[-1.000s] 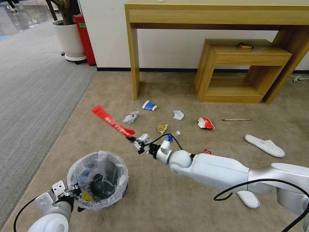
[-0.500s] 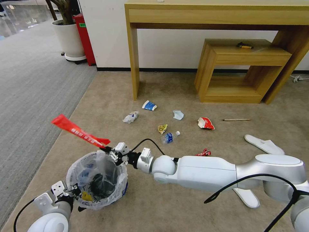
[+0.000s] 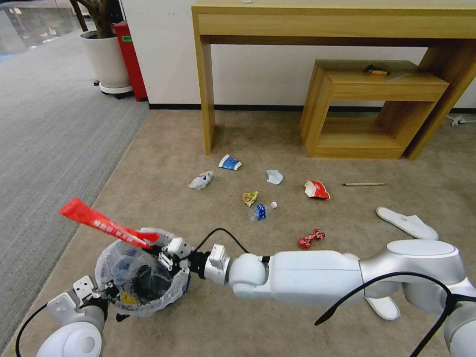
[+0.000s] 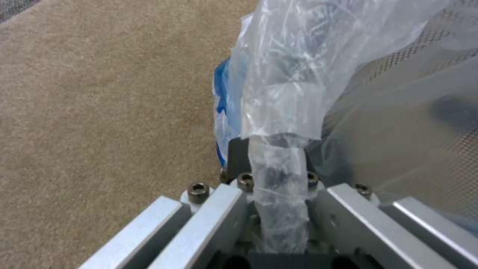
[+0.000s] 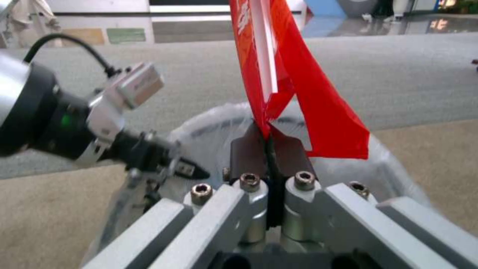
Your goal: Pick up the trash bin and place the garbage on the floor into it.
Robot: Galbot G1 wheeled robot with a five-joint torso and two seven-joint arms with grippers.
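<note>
The trash bin (image 3: 141, 277), black with a crinkled plastic liner, hangs at the lower left with my left gripper (image 3: 106, 296) shut on its near rim (image 4: 271, 149). My right gripper (image 3: 159, 249) is shut on the end of a long red wrapper (image 3: 106, 223), right over the bin's far rim; the wrapper (image 5: 283, 74) sticks up from its fingers (image 5: 249, 149). On the beige floor lie a paper cup (image 3: 230, 162), crumpled paper (image 3: 201, 180), a mask (image 3: 274, 176), a yellow wrapper (image 3: 250, 198), a small bottle (image 3: 261, 210), red wrappers (image 3: 311, 238), a stick (image 3: 364, 184) and slippers (image 3: 407, 223).
A wooden desk (image 3: 206, 89) and a low wooden shelf (image 3: 377, 106) stand against the back wall. A white planter pot (image 3: 106, 62) and a red box (image 3: 130, 57) are at the far left. Grey striped carpet (image 3: 49, 139) borders the left side.
My right arm has swung left and toward me, carrying the long red wrapper from above the floor to over the bin's rim. The bin has shifted slightly left.
</note>
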